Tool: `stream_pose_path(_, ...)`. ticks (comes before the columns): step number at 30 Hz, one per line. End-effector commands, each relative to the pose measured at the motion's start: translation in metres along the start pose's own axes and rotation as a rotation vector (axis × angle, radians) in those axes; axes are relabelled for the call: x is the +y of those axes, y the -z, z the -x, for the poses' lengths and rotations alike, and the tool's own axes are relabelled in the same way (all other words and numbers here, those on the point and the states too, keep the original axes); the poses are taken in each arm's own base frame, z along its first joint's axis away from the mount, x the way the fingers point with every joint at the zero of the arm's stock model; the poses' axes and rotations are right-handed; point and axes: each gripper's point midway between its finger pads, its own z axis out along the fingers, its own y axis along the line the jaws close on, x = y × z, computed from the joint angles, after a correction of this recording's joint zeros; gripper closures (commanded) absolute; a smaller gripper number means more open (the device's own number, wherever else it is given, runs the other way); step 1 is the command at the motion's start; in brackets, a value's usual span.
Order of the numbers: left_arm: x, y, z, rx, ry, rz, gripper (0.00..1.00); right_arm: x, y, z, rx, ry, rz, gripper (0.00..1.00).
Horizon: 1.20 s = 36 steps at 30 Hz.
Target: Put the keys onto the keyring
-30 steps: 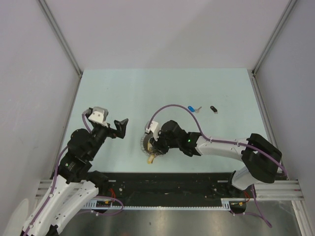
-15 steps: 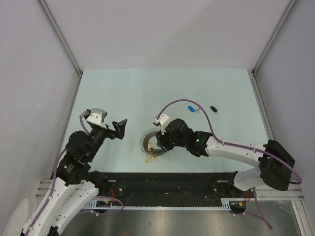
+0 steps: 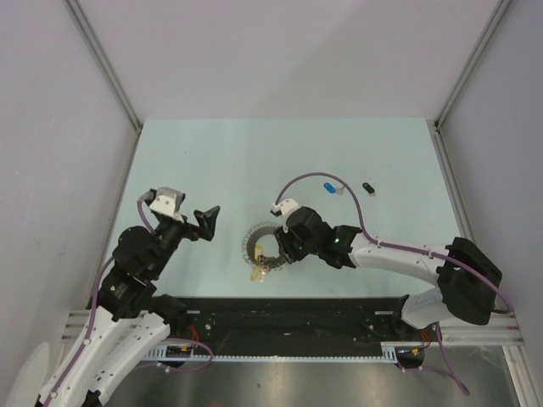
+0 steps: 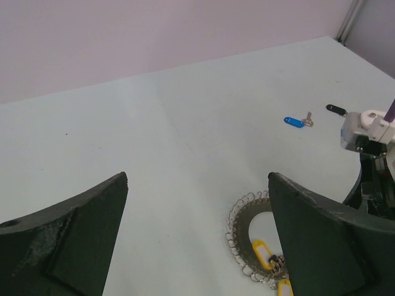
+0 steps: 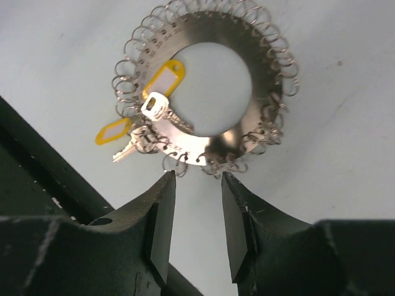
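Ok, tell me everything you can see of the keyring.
The keyring is a flat, shiny silver metal band with an open middle, its rim fringed with small wire loops. It lies flat on the table. Two yellow-tagged keys rest against its loops. The right gripper sits open at its rim, seemingly not touching.

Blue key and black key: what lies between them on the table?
Only bare table; the left wrist view shows nothing between the blue key and the black key.
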Motion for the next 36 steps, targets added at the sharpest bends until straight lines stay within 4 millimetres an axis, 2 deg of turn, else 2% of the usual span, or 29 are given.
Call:
stream_pose_path(1,-0.001,0.0,0.003,-0.012,0.02,-0.006,0.0,0.02,-0.012,-0.011,0.015,-0.045,-0.001,0.6)
stream_pose_path(2,-0.001,0.0,0.004,-0.014,0.02,-0.007,0.0,0.027,-0.015,-0.017,0.027,-0.038,0.003,0.6)
stream_pose_path(6,-0.001,0.0,0.002,-0.009,0.021,-0.007,0.0,0.033,-0.027,-0.034,0.043,-0.05,-0.04,0.61)
stream_pose_path(17,-0.002,-0.001,0.001,-0.006,0.023,-0.01,0.0,0.019,-0.041,-0.056,-0.012,-0.073,-0.134,0.66)
stream_pose_path(25,-0.003,-0.002,0.0,0.0,0.02,-0.016,0.0,0.021,-0.048,-0.056,-0.04,-0.076,-0.119,0.72)
stream_pose_path(36,-0.005,-0.004,-0.002,0.01,0.016,-0.028,0.0,0.014,-0.053,-0.059,-0.038,-0.06,-0.155,0.83)
